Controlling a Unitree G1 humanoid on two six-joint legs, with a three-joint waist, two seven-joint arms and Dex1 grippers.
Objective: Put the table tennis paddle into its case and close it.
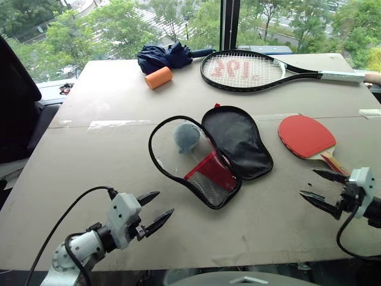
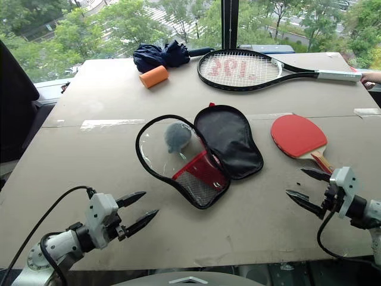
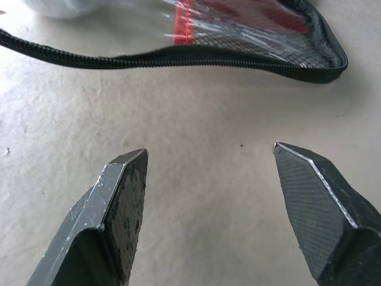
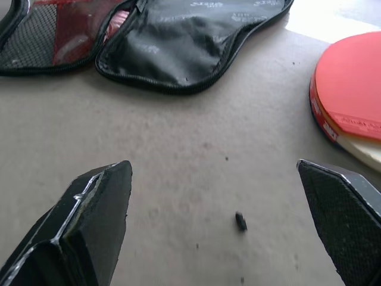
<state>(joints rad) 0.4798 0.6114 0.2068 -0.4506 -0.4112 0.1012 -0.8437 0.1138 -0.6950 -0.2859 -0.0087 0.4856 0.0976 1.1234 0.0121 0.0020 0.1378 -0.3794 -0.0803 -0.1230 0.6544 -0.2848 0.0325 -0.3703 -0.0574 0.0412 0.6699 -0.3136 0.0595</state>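
Observation:
The table tennis paddle (image 1: 306,136) lies flat on the table, red face up, its wooden handle pointing toward the near edge. To its left the case (image 1: 237,143) lies unzipped and spread open. One flap shows black lining; the other half (image 1: 205,177) has a clear window and a red and black mesh pocket. My right gripper (image 1: 307,182) is open just in front of the paddle's handle and holds nothing. My left gripper (image 1: 165,202) is open too, down at the table near the case's front edge (image 3: 178,56). In the right wrist view the paddle (image 4: 351,95) sits beyond the open gripper (image 4: 214,167).
At the back of the table (image 1: 119,155) lie a black strung tennis racket (image 1: 241,70) and a folded dark blue umbrella (image 1: 164,56) with an orange cylinder in front of it. A dark chair (image 1: 18,101) stands to the left. The table's near edge runs just below both grippers.

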